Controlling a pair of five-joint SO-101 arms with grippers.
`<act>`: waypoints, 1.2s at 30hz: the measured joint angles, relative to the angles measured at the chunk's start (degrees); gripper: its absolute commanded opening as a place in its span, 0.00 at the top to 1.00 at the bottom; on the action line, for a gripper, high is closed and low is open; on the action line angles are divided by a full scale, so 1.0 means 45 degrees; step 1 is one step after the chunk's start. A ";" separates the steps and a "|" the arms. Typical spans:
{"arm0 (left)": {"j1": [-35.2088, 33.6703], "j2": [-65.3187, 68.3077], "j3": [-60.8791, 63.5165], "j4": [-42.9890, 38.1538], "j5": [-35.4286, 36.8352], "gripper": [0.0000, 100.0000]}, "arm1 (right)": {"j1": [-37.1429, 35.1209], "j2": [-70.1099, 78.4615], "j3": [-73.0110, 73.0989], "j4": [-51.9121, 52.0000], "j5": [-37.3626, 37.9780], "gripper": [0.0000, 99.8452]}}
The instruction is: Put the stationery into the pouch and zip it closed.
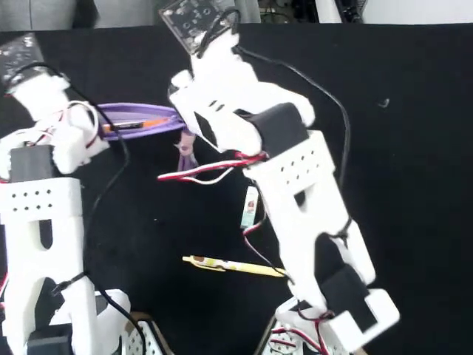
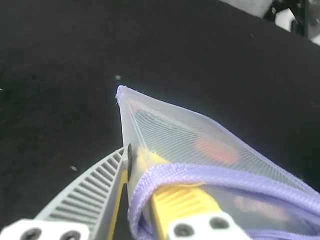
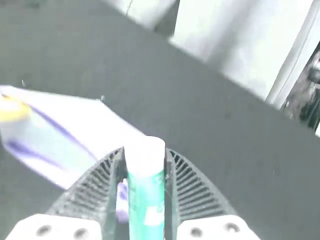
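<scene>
A clear mesh pouch [image 1: 140,122] with a purple zipper edge lies at the back left of the black table, and an orange pen shows inside it. My left gripper [image 1: 100,134] is at its left end. In the left wrist view the left gripper [image 2: 131,160] is shut on the pouch [image 2: 190,140] at its rim, holding the mouth up. My right gripper [image 1: 185,118] is at the pouch's right end. It [image 3: 144,157] is shut on a green-and-white stick with a white cap [image 3: 144,185], and the pouch [image 3: 55,135] lies just beyond the tip.
A yellow pen [image 1: 233,266] lies on the table toward the front, between the arm bases. A small white item [image 1: 250,207] sits beside the right arm's link. A purple tag [image 1: 186,154] hangs below the pouch's right end. Red and white cables cross there.
</scene>
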 measured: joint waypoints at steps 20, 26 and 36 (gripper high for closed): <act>0.0899 0.0000 0.0000 0.0176 0.0000 0.97 | -0.1641 -0.8733 1.3480 -1.3265 -0.1114 0.99; 0.0899 0.0000 0.0000 0.0176 0.0313 0.97 | -0.1954 -0.9065 1.5785 -1.6645 -0.1114 0.99; 0.0899 0.0000 0.0000 0.0176 0.0371 0.97 | -0.1954 -0.8635 1.8247 -2.2271 -0.1114 0.99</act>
